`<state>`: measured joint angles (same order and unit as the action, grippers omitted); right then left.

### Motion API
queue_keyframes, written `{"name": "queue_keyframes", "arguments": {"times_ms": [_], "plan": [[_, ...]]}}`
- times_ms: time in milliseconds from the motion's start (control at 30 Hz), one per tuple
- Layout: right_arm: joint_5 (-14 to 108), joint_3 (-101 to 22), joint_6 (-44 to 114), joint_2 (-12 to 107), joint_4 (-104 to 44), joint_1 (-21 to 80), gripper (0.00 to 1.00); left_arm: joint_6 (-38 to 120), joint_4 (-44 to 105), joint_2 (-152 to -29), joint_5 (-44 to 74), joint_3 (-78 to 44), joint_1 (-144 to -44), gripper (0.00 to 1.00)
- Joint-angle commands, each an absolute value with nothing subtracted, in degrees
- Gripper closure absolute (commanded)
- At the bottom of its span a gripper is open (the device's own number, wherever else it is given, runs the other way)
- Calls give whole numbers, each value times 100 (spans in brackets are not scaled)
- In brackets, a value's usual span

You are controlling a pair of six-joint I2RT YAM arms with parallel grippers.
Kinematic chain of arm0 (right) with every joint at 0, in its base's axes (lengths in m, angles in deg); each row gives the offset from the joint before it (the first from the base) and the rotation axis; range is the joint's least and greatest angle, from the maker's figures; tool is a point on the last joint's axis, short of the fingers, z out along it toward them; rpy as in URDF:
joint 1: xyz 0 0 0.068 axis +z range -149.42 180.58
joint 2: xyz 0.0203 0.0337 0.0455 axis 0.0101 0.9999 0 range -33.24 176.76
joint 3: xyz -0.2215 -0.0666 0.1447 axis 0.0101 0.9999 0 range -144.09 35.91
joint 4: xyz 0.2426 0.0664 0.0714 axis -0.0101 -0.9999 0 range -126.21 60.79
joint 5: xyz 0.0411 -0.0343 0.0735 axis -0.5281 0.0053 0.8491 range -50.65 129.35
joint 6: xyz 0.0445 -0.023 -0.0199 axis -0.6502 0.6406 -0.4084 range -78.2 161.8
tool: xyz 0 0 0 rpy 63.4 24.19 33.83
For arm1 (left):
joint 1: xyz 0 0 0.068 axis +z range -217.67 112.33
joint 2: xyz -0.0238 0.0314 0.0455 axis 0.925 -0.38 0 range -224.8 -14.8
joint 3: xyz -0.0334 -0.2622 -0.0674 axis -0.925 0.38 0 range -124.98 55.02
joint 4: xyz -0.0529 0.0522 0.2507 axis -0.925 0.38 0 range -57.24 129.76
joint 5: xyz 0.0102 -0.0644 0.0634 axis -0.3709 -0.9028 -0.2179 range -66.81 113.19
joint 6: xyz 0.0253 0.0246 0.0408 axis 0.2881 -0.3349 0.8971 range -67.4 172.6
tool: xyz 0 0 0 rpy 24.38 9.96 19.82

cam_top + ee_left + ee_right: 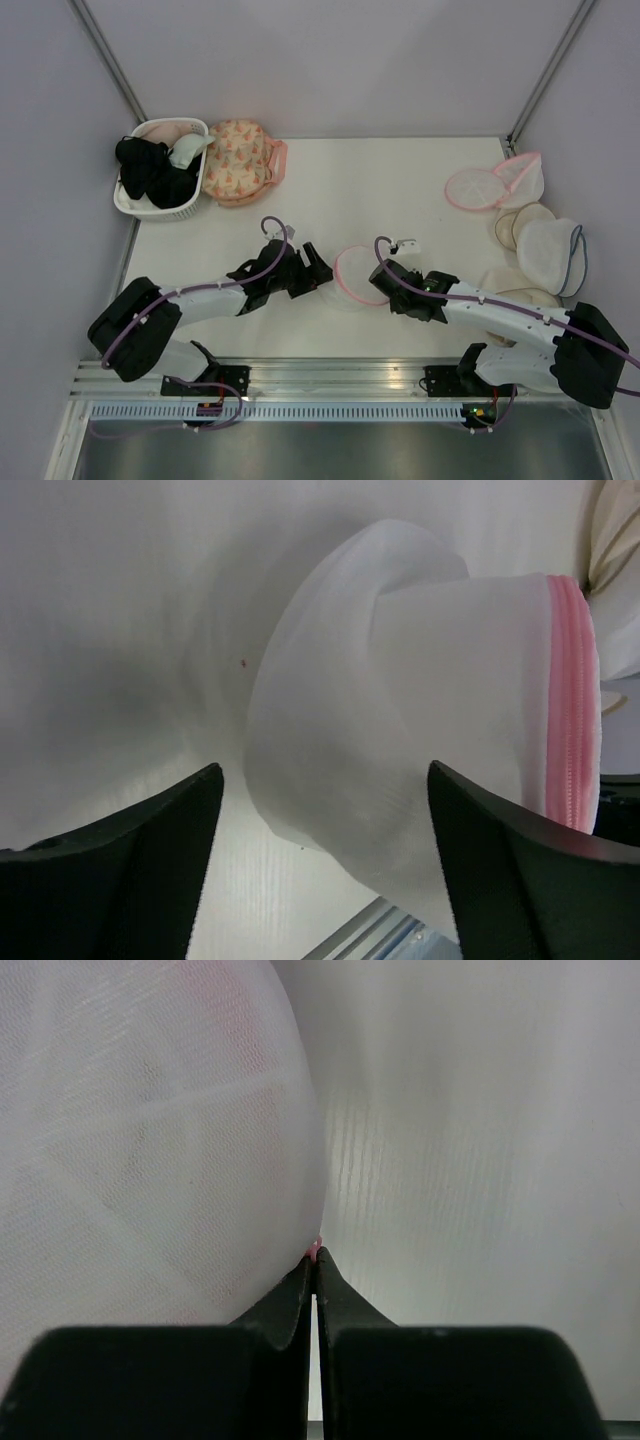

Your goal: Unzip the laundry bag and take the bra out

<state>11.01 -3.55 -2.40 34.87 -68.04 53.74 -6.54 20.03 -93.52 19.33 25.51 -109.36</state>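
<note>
Near edge of desk (400,190), centre: laundry bag (352,277) is set between both claws. Right claw (384,271) is pinched closed on its pink rim; left claw (321,271) is held wide beside the mesh. Mesh is best clamped before the zip is drawn. The bra cannot be made out

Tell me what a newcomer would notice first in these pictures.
The round white mesh laundry bag with its pink rim sits on the table, front and centre between both arms. The right gripper is shut on a pink bit of its edge, and the left gripper gapes open on its other side. At the far left corner a white basket of black garments stands beside a peach floral bag.
</note>
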Motion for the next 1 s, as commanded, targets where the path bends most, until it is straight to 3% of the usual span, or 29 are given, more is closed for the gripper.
{"name": "queue_keyframes", "arguments": {"times_ms": [0,33,67,133,167,200,367,400,467,600,767,967], "plan": [[1087,-250,-249,3557,-6604,5349,100,-1146,993,-9696,1055,2233,-10933,18],[1105,-241,-241,3558,-6551,5349,100,-1182,678,-9776,949,2198,-10933,26],[1139,-215,-223,3584,-6516,5349,100,-1244,579,-9942,782,2198,-10933,44],[1149,-206,-223,3610,-6454,5349,99,-1270,341,-10049,667,2180,-10933,68],[1149,-206,-232,3602,-6437,5349,100,-1279,332,-10110,614,2171,-10933,90],[1131,-206,-232,3610,-6411,5349,100,-1279,349,-10128,605,2180,-10933,98],[509,-398,-678,3522,-6830,5340,99,-1262,420,-9927,762,2391,-10933,98],[-32,-477,-1045,3505,-7293,5314,68,-1244,481,-9796,798,2443,-10933,98],[-484,-801,-1338,3470,-7979,5322,27,-1183,674,-9654,921,2470,-10933,98],[-85,-1067,-464,3040,-7330,5375,4,-1069,973,-9382,1062,2488,-10933,98],[2006,-1381,654,2476,-6235,5375,2,-972,1132,-9205,1132,2505,-10933,98],[2476,-1989,1042,3380,-5804,5375,2,-831,1202,-9127,1062,2567,-10933,98]]}}
